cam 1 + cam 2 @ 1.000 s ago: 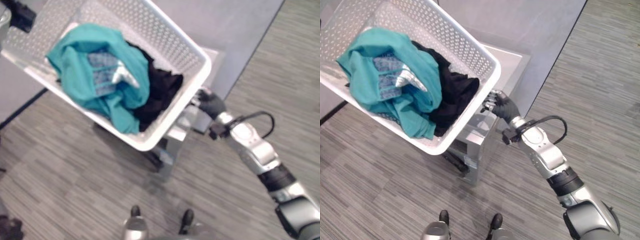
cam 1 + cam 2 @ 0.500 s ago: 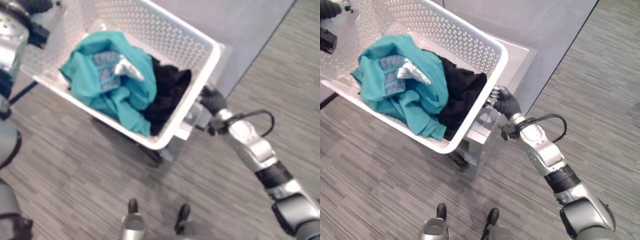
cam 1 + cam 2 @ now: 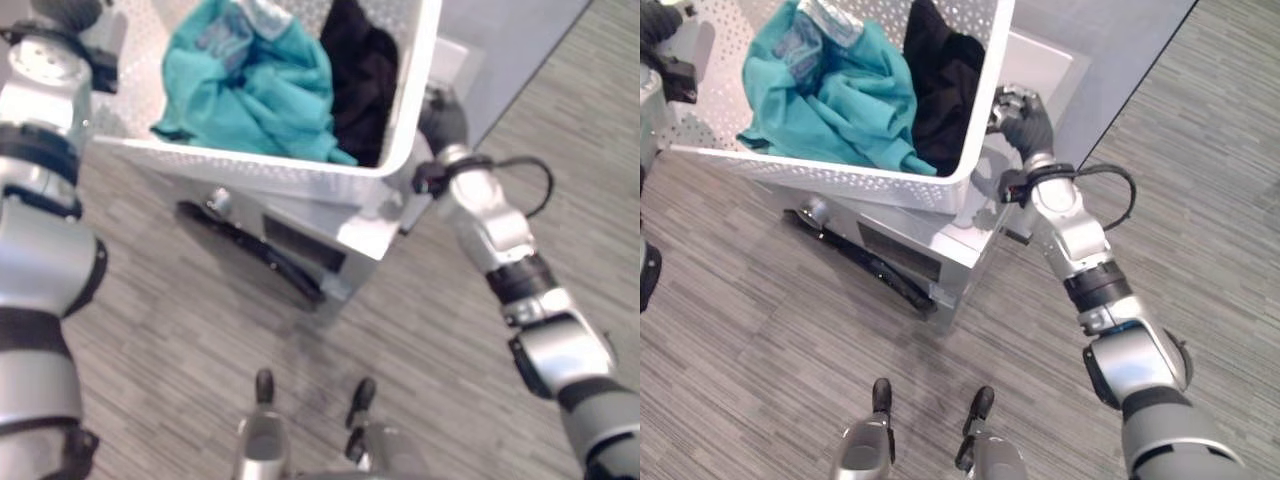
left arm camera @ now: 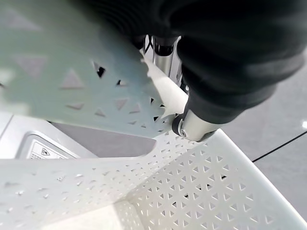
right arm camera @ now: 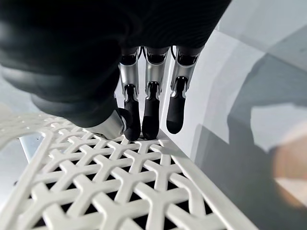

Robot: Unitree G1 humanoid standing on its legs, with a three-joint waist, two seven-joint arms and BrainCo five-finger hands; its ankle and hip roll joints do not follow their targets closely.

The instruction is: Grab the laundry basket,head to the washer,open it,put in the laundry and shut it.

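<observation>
I hold the white perforated laundry basket (image 3: 250, 170) up between both hands, roughly level over the silver washer (image 3: 940, 250). A teal garment (image 3: 260, 90) and a black one (image 3: 365, 75) lie bunched inside it. My right hand (image 3: 1023, 122) grips the basket's right end, and in the right wrist view its fingers (image 5: 144, 110) and thumb pinch the latticed rim (image 5: 110, 172). At the basket's left end my left hand (image 4: 192, 125) has its thumb pressed on the rim and its fingers curled behind it.
The washer stands on grey striped carpet (image 3: 760, 380) against a grey wall panel (image 3: 1120, 40). A long dark part (image 3: 860, 258) juts out low along the washer's front, with a round knob (image 3: 812, 210) above its left end.
The basket has come down at its left end and is now roughly level. The washer's front has come into view beneath it, and my left arm now shows at the left.
</observation>
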